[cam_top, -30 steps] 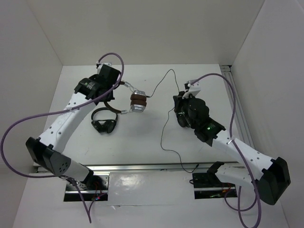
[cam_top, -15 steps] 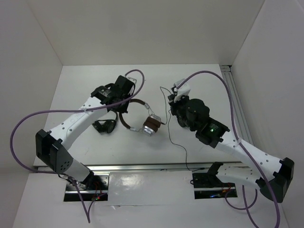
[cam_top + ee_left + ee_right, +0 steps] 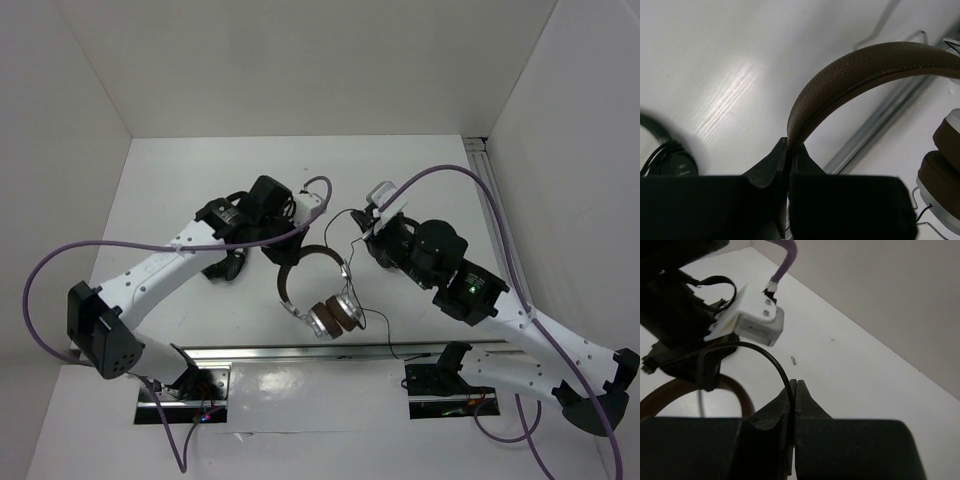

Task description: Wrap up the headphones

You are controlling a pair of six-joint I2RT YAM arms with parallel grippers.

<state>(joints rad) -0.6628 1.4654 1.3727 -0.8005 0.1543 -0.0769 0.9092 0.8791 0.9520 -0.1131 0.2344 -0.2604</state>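
The headphones [image 3: 325, 300] hang in the air over the table's near middle, brown headband [image 3: 312, 255] up, silver earcups with brown pads [image 3: 336, 316] low. My left gripper [image 3: 292, 252] is shut on the headband; the left wrist view shows the band [image 3: 850, 70] arching out of the closed jaws, with both earcups [image 3: 945, 170] at right. My right gripper [image 3: 368, 232] is shut on the thin black cable [image 3: 772, 362], which runs between the closed fingers. The cable [image 3: 352, 270] drops from there past the earcups to the front rail.
A smaller all-black headphone [image 3: 222, 265] lies on the table under my left arm, seen blurred in the left wrist view [image 3: 665, 155]. A metal rail [image 3: 320, 352] runs along the table's near edge. White walls enclose the left, back and right sides.
My left gripper has carried the headphones from just left of the middle toward the near middle, earcups swinging down. My right gripper has moved slightly left and up with the cable.
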